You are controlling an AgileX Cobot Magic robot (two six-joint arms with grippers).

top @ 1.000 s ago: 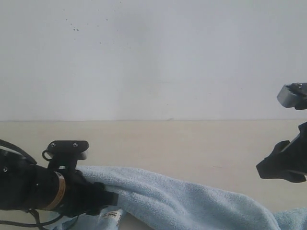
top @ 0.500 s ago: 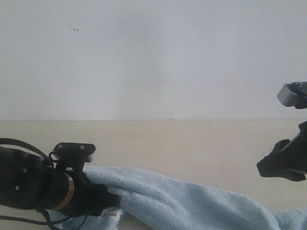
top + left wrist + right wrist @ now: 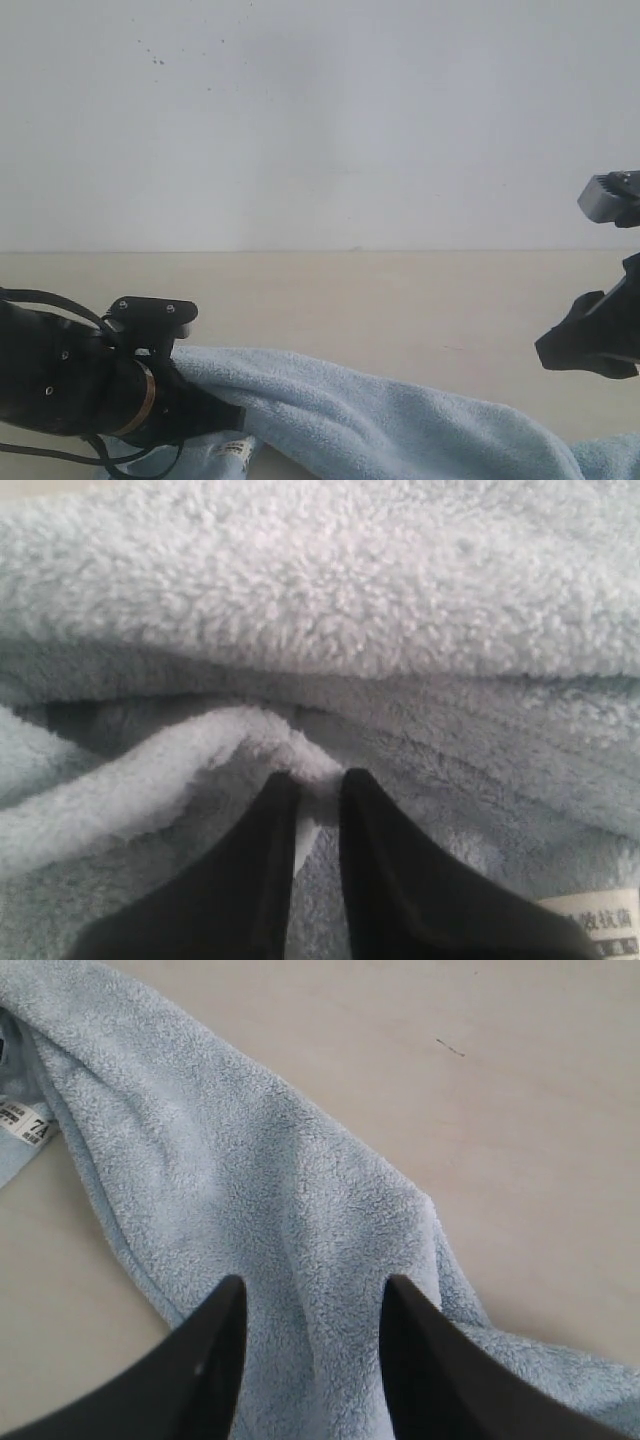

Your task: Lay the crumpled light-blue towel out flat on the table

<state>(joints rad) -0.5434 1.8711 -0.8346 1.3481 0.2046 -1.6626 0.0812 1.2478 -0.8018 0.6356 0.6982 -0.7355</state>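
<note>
The light-blue towel (image 3: 380,420) lies bunched in a long roll along the near part of the beige table (image 3: 380,290), its white label tag (image 3: 232,449) showing at the left end. My left gripper (image 3: 232,415) is down at that left end, shut on a raised fold of the towel (image 3: 290,750); the tag (image 3: 597,922) lies close beside it. My right gripper (image 3: 312,1295) hangs open above the towel (image 3: 250,1200) with nothing between its fingers. In the exterior view only the right arm's dark body (image 3: 592,335) shows at the right edge.
A white-grey wall (image 3: 320,120) with small dark specks rises behind the table's far edge. Bare beige table surface (image 3: 520,1110) stretches beyond the towel. The left arm's black cables (image 3: 40,455) trail at the lower left.
The left arm has shifted slightly, nudging right and then settling lower at the towel's left end. The towel and the right arm look unchanged.
</note>
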